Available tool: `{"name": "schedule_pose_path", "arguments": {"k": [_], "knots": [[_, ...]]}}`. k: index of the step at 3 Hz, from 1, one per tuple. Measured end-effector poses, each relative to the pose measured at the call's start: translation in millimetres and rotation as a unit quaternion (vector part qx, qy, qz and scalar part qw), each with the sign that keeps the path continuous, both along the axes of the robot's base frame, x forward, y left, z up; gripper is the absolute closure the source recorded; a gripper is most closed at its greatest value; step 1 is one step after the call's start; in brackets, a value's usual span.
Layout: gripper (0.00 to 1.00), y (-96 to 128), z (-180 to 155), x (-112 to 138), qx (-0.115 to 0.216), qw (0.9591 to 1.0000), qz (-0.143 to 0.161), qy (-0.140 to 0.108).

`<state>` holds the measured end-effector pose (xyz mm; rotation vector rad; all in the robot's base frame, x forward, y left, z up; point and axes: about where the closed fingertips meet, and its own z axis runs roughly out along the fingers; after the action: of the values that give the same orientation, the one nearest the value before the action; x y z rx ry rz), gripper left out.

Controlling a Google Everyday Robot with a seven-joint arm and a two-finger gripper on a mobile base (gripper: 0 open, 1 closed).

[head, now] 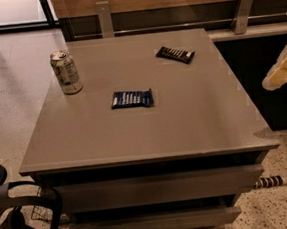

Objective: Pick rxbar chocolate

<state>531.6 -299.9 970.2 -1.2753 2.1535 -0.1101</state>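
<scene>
The rxbar chocolate (pixel 175 54), a flat bar in a black wrapper with white lettering, lies near the far right of the grey table top (pixel 193 112). A dark blue wrapped bar (pixel 132 98) lies flat near the middle of the table. My gripper (pixel 281 67) shows as a pale yellow-white shape at the right edge of the camera view. It is off the table's right side, well to the right of the chocolate bar and touching nothing.
A green-and-white drink can (pixel 66 72) stands upright near the table's far left. A wood wall with two metal brackets (pixel 104 18) runs behind the table. A black chair (pixel 22 217) is at the lower left. A striped tube (pixel 275 181) lies on the floor at right.
</scene>
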Motion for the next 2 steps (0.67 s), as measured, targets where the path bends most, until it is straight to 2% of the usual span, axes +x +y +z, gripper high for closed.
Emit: {"name": "schedule_pose_path", "arguments": {"k": [1, 2], "knots": [[0.00, -16.6, -9.6, 39.7, 0.062, 0.9965, -0.017, -0.053], [0.00, -24.3, -25.1, 84.7, 0.123, 0.9892, -0.014, -0.078]]}}
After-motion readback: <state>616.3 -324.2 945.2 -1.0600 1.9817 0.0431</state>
